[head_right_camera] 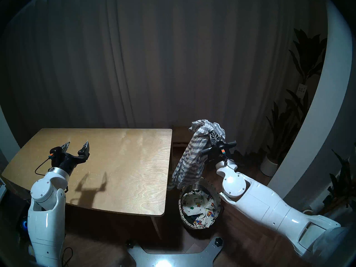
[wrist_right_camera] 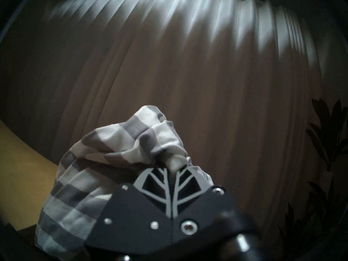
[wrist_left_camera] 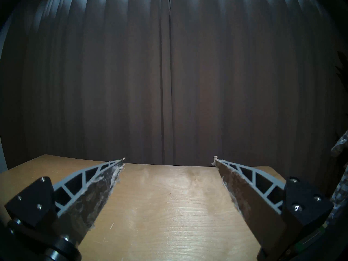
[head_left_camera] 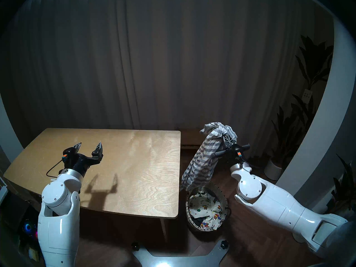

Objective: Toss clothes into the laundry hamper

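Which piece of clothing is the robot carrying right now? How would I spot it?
Look right of the table, above the hamper on the floor. The striped garment hangs from the right claw: grey-and-white bands, unlike the cream bear-print garment already inside.

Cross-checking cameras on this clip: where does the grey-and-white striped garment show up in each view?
Head left: striped garment right of centre, hanging above the hamper.
Head right: same spot, right of the table.
Left wrist: a sliver at the right edge.
Right wrist: lower centre-left.
Shared landmark: the table's wooden top.
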Robot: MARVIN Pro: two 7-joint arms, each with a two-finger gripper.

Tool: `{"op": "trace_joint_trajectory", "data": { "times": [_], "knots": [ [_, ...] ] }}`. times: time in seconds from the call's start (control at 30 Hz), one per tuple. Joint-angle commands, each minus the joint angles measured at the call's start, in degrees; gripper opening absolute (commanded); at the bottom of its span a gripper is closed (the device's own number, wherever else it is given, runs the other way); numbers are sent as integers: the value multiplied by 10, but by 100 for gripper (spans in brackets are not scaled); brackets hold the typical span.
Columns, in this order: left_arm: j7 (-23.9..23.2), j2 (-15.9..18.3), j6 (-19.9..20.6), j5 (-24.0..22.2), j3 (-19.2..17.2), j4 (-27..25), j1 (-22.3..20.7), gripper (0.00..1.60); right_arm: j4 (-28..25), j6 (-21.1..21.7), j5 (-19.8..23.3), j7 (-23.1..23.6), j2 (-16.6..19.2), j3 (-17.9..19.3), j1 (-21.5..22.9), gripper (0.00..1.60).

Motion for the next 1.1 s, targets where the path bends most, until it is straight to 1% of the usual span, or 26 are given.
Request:
{"op": "trace_joint_trajectory", "data": {
  "times": [0.0,0.07,0.27,0.37,0.43,0.53,0.57,0.6,0.67,0.7,0.8,0.87,0.9,0.93,1.03,1.07],
  "knots": [
    [0,17,-24,14,1,-9,-26,160,-17,21,24,-7,18,8,-19,0],
    [3,13,-27,14,1,-6,-24,160,2,28,37,15,7,-3,-14,0],
    [10,4,-26,10,-8,-10,-6,160,82,45,34,17,-51,-37,-5,0],
    [11,3,-26,12,-9,-12,1,160,121,57,40,19,-67,-47,-2,0],
    [13,2,-23,13,-8,-13,3,160,145,56,42,21,-72,-51,0,0],
    [16,2,-20,15,-5,-13,1,160,190,34,45,23,-83,-53,6,0],
    [17,2,-18,17,-3,-14,0,160,194,37,55,21,-82,-49,1,0],
    [18,2,-17,18,-1,-14,-1,160,211,27,57,24,-85,-48,3,0],
    [19,2,-15,20,2,-15,-2,160,232,23,68,22,-87,-43,-2,0],
    [20,3,-13,22,4,-14,-3,160,250,14,72,26,-90,-42,-1,0],
    [22,6,-10,24,9,-7,-9,160,278,-3,73,30,-95,-43,-2,0],
    [24,7,-8,25,12,-2,-15,160,299,-10,66,31,-105,-51,-1,0],
    [25,6,-9,23,12,0,-18,160,309,-8,58,40,-109,-62,-2,0],
    [25,6,-9,23,12,0,-18,160,309,-8,58,40,-109,-62,-2,0],
    [27,4,-9,22,16,1,-20,160,319,-4,50,41,-124,-80,-14,0],
    [28,4,-9,22,17,2,-21,160,314,-5,48,43,-124,-85,-20,0]
  ]
}}
